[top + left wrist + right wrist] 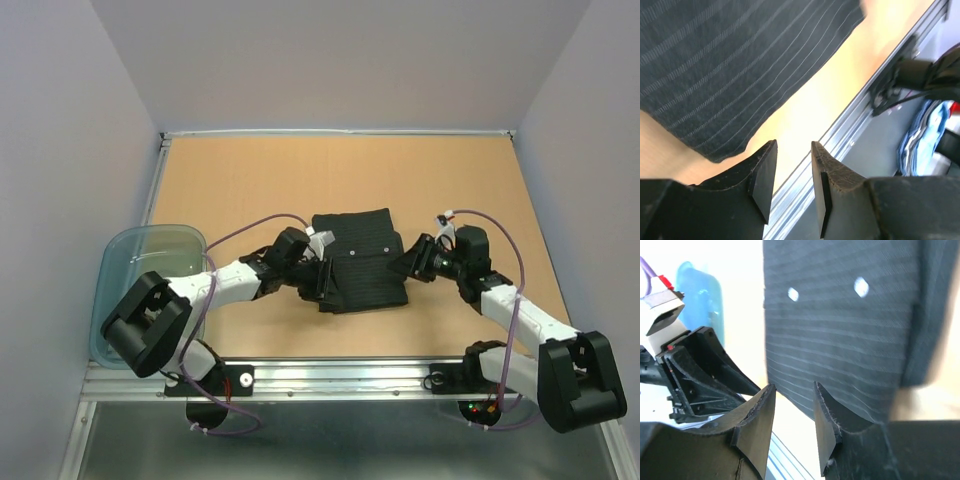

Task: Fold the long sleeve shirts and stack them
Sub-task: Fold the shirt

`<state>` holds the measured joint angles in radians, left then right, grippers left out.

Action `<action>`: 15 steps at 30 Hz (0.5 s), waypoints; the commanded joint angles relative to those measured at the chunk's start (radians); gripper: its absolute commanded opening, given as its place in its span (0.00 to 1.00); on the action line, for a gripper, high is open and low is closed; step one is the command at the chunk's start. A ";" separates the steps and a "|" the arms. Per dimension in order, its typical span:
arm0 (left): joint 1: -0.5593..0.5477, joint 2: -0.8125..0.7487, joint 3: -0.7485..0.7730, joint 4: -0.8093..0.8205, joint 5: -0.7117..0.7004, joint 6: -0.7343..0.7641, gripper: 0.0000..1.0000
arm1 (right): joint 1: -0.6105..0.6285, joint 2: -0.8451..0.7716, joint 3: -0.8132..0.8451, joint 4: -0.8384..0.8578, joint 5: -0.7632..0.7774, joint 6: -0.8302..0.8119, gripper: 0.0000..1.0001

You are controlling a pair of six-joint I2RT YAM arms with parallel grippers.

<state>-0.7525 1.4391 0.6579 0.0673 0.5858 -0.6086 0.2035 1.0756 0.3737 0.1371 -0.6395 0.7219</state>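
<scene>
Black pinstriped shirt, folded into a compact rectangle, flat near the middle of the surface, white buttons showing on top. Left pincer low at the shirt's 8 o'clock, just beside the near-left corner, fingers apart with only bare surface and the metal edge rail seen between them; right pincer at the shirt's 3 o'clock, by the fabric's right edge, likewise parted, nothing clamped. Translucent blue tub at 9 o'clock, overhanging the surface's left edge, well apart from the shirt.
</scene>
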 commanded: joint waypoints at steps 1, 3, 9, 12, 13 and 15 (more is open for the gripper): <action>0.033 -0.026 0.042 0.040 -0.012 -0.010 0.45 | 0.002 0.024 0.088 -0.004 -0.029 -0.010 0.42; 0.039 -0.007 0.051 0.054 -0.024 -0.016 0.45 | 0.004 0.065 0.084 0.015 -0.025 -0.013 0.42; 0.113 0.132 0.013 0.120 0.002 -0.017 0.40 | 0.004 0.164 -0.007 0.097 0.058 -0.019 0.41; 0.151 0.165 -0.040 0.152 0.014 -0.011 0.35 | 0.001 0.176 -0.028 0.110 0.119 -0.039 0.41; 0.154 0.161 -0.050 0.149 0.025 -0.008 0.35 | -0.001 0.175 -0.032 0.107 0.135 -0.044 0.41; 0.156 0.138 -0.084 0.143 0.025 -0.008 0.35 | -0.006 0.170 -0.032 0.099 0.197 -0.058 0.41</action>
<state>-0.6010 1.6062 0.6235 0.2085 0.6098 -0.6399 0.2035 1.2552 0.3534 0.1844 -0.5568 0.7071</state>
